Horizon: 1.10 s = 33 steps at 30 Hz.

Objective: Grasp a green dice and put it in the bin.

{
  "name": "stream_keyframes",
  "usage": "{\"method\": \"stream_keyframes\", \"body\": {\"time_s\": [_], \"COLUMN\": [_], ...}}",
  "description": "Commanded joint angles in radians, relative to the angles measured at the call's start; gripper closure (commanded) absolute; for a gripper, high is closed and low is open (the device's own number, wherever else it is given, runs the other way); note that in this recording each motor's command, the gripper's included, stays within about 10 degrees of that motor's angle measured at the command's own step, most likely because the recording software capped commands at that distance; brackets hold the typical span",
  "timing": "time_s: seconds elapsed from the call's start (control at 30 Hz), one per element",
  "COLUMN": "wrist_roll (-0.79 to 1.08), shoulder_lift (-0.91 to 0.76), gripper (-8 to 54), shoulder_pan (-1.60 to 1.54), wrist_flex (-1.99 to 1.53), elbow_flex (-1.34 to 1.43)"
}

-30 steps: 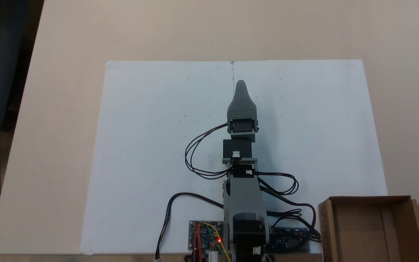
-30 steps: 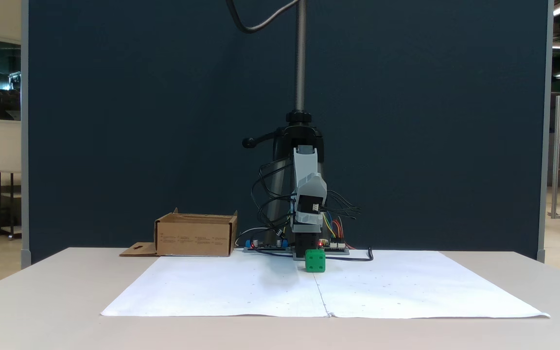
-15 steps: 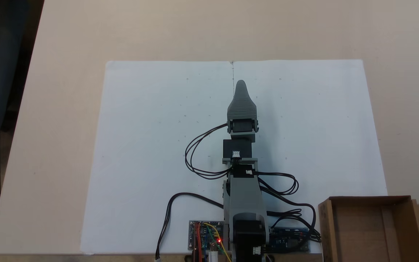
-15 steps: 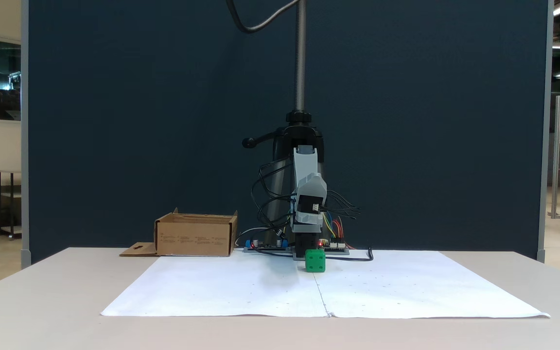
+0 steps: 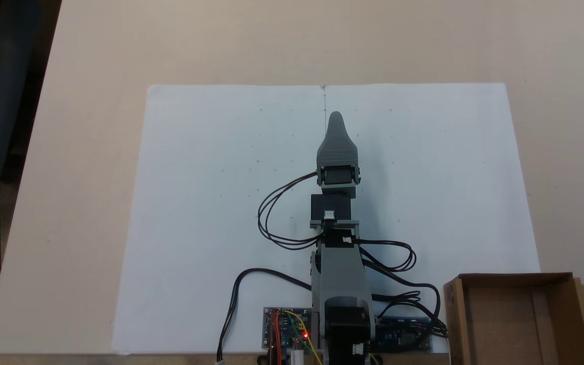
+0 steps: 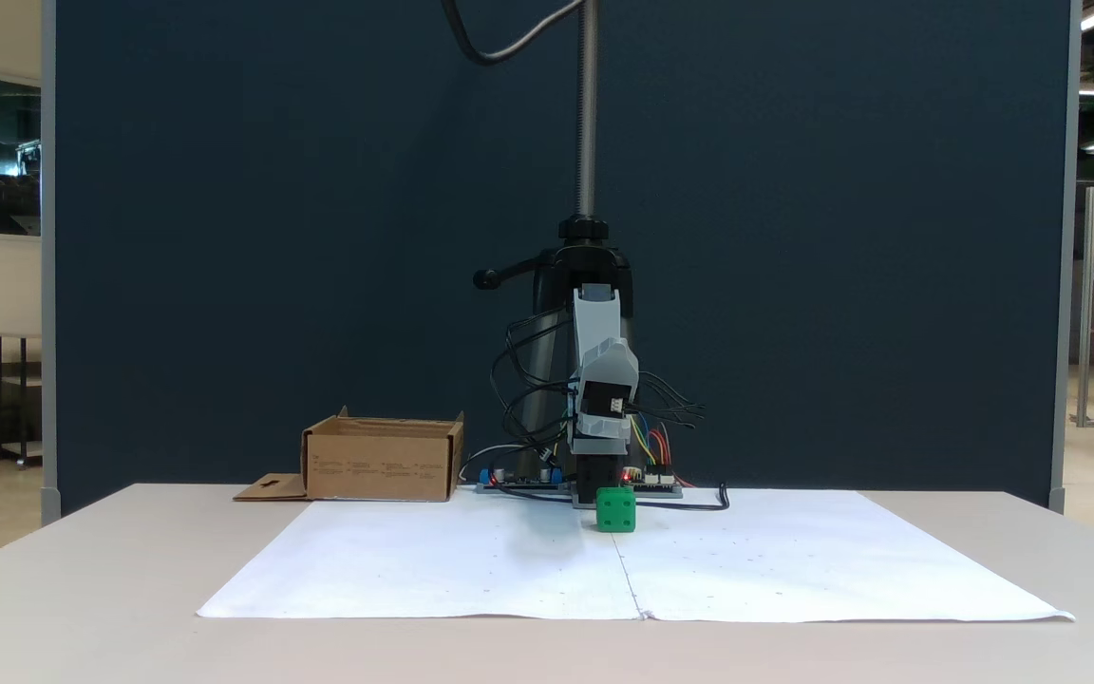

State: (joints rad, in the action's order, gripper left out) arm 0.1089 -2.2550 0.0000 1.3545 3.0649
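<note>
Green dice: one small cube, resting on the white paper sheet on the desk, near the sheet's centre crease. In the front-facing fixed view it sits directly below the arm's raised end.

Claw: seen from above as a single grey tapered shell pointing toward the far edge of the sheet, the wrist behind it covering the dice. Its jaws are not closed on the dice, but whether they are wide, narrow or shut cannot be told.

Bin: brown cardboard box, near right corner in the top-down fixed view, well apart from the dice. No dice shows inside.

Progress: the claw is raised and reaches out past the dice, not yet down at it. Left to do: the lowering, a confirmed grasp, the lift, the carry to the bin, the release.
</note>
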Motion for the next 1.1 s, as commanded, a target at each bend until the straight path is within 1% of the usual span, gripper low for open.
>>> {"method": "stream_keyframes", "body": {"time_s": [0.0,0.27,0.43,0.7,0.87,1.07], "wrist_roll": [-0.025,-0.023,-0.023,-0.023,-0.023,-0.023], "shoulder_lift": [-0.112,-0.112,-0.112,-0.114,-0.114,-0.114], "gripper": [1.5,1.4,2.5,2.6,2.6,2.3], "shoulder_pan": [0.012,0.012,0.011,0.017,0.017,0.018], "wrist_flex": [0.037,0.041,0.043,0.002,-0.112,-0.480], "elbow_flex": [0.064,0.064,0.063,-0.032,-0.107,-0.279]}}
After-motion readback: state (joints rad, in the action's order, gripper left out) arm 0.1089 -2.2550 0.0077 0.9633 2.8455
